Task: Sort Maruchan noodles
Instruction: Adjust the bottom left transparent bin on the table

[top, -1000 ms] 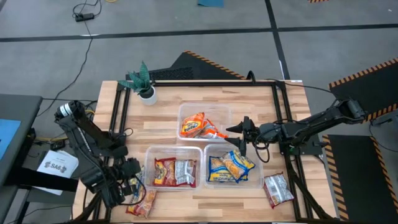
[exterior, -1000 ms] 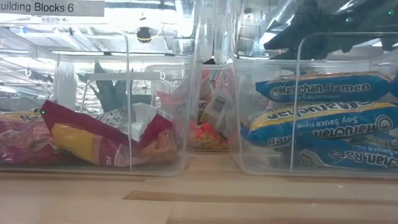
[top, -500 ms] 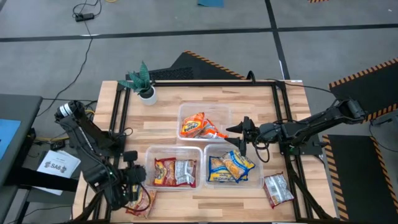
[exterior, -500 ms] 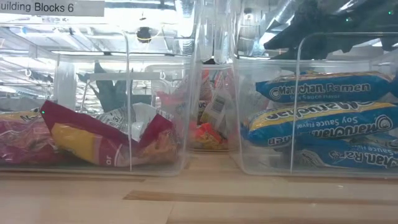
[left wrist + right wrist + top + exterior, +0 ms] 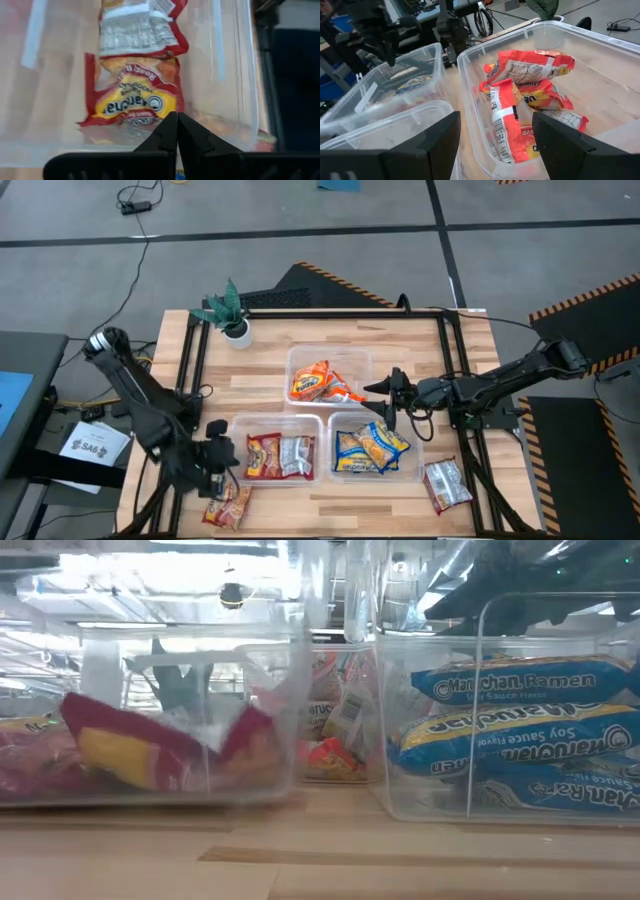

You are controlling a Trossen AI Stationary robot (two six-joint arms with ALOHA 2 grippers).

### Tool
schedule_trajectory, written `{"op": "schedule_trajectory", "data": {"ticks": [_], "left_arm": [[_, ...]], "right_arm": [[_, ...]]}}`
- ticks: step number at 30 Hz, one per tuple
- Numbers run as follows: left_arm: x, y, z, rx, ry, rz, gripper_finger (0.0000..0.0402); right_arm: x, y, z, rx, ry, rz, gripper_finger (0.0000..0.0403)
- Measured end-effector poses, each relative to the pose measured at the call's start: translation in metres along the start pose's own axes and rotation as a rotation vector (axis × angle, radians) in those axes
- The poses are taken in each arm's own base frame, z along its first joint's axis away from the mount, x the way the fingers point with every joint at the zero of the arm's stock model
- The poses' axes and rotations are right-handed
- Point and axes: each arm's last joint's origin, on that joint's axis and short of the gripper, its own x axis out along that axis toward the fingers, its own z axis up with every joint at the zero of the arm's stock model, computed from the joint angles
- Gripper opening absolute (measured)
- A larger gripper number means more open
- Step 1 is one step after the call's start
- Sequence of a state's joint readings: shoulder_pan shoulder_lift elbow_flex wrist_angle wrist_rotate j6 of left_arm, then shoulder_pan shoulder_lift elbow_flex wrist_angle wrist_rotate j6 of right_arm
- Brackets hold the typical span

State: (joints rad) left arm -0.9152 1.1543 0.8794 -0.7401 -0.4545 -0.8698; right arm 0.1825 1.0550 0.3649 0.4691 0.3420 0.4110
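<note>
Three clear tubs hold Maruchan packets. The near-left tub (image 5: pixel 242 423) holds red and silvery ones (image 5: pixel 280 456). The near-right tub (image 5: pixel 416 472) holds yellow-and-blue ones (image 5: pixel 370 448). The far tub (image 5: pixel 300 353) holds orange ones (image 5: pixel 322 382). One red packet (image 5: pixel 228 505) lies flat on the table by the near-left corner, and a silvery-red one (image 5: pixel 445 483) lies near the right edge. My left gripper (image 5: pixel 217 452), shut, is at the near-left tub's left wall. My right gripper (image 5: pixel 385 402) hangs open between the far tub and the near-right tub. My left gripper has its shut fingertips (image 5: pixel 176 120) against the left end wall (image 5: pixel 125 150) of the near-left tub, coming steeply down at a slant from the table's left. The tub stands on the table and shows smeared in the low view (image 5: pixel 150 740). I cannot tell where exactly on the wall they touch.
A small potted plant (image 5: pixel 232 315) stands at the far-left corner. A black frame (image 5: pixel 450 360) borders the table's sides. Bare wood shows along the near edge between the two loose packets and left of the far tub.
My left gripper sank slightly and moved a little toward the near edge and right, up to the near-left tub's left wall. That tub now shows blurred and slightly shifted in the low view. The loose packet stayed put.
</note>
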Motion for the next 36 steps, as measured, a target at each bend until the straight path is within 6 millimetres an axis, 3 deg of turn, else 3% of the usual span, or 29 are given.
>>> {"op": "schedule_trajectory", "data": {"ticks": [6, 14, 23, 28, 32, 36], "left_arm": [[-0.03, 0.028, -0.008, -0.081, -0.249, -0.257, 0.0], [-0.043, 0.044, -0.014, -0.129, -0.358, -0.32, 0.0], [-0.047, 0.045, -0.019, -0.254, -0.079, -0.331, 0.0], [-0.049, 0.047, -0.022, -0.355, 0.112, -0.222, 0.0], [-0.041, 0.049, -0.031, -0.401, 0.232, -0.082, 0.0], [-0.027, 0.038, -0.032, -0.374, 0.272, -0.054, 0.0]], "right_arm": [[0.0, -0.001, -0.002, -0.006, 0.017, -0.01, 0.0269], [0.0, -0.001, -0.002, -0.006, 0.017, -0.01, 0.0269], [0.0, -0.001, -0.002, -0.009, 0.023, -0.014, 0.0269], [0.0, -0.001, -0.002, -0.008, 0.021, -0.014, 0.0269], [0.0, -0.001, -0.002, -0.008, 0.021, -0.015, 0.0269], [0.0, -0.001, -0.002, -0.008, 0.021, -0.015, 0.0269]]}}
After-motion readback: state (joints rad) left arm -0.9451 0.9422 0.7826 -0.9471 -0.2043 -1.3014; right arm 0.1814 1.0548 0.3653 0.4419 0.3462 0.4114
